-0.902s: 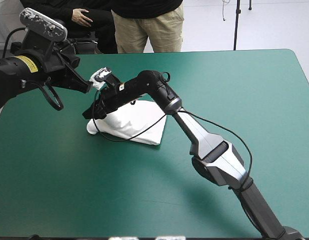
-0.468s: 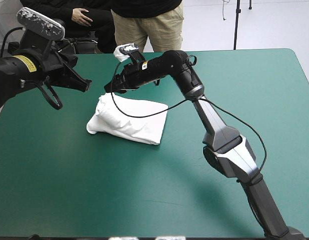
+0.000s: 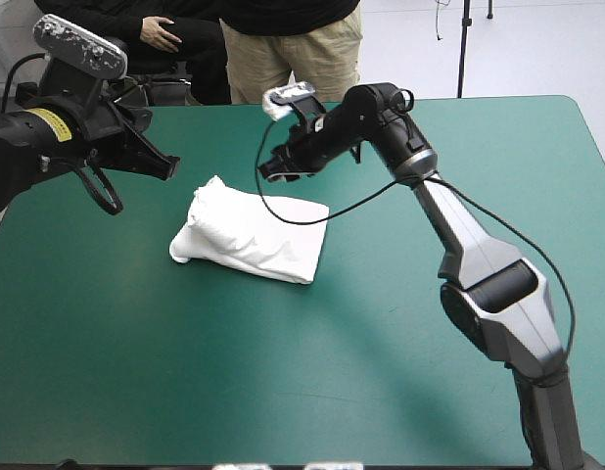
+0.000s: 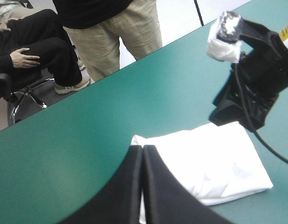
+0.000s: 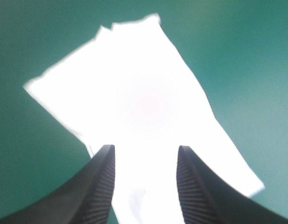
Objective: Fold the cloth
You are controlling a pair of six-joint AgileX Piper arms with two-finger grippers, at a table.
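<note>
White T-shirt [image 3: 249,235], one; left claw [image 4: 142,148], right claw [image 5: 144,148].

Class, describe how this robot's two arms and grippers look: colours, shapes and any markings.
The left arm is black with a yellow label. The right arm has black joints and silver-grey shells. The left gripper and right gripper each carry two straight, tapering black fingers, ribbed on the right one's inner faces.

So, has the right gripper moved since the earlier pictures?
Yes. The right gripper has drawn back off the T-shirt, toward the table's far edge and rightward.
</note>
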